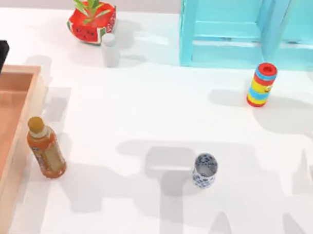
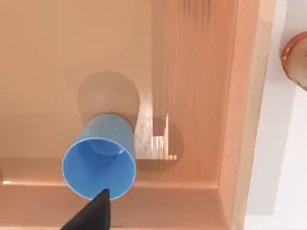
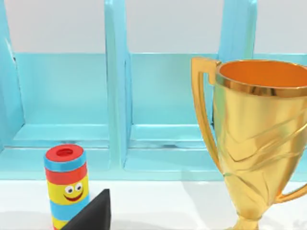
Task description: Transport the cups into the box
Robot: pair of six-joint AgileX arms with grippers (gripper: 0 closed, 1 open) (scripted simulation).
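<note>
Blue cup (image 2: 99, 165): you see it standing upright on the floor of the box (image 2: 201, 86), close to a corner where two walls meet.
Left end effector (image 2: 91, 214): one dark fingertip shows just at the blue cup's rim in the left wrist view; you cannot tell whether the fingers are open or closed.
Patterned cup (image 1: 204, 170): upright on the white tabletop (image 1: 147, 96), right of centre, well apart from the box (image 1: 11, 143) at the left edge.
Right end effector (image 3: 91, 213): a dark fingertip beside the striped cylinder (image 3: 66, 186); grip state cannot be told.
Surroundings: an orange bottle (image 1: 45, 149) just beside the box wall, a gold trophy (image 3: 256, 139) before the turquoise cabinet (image 3: 115, 96).
</note>
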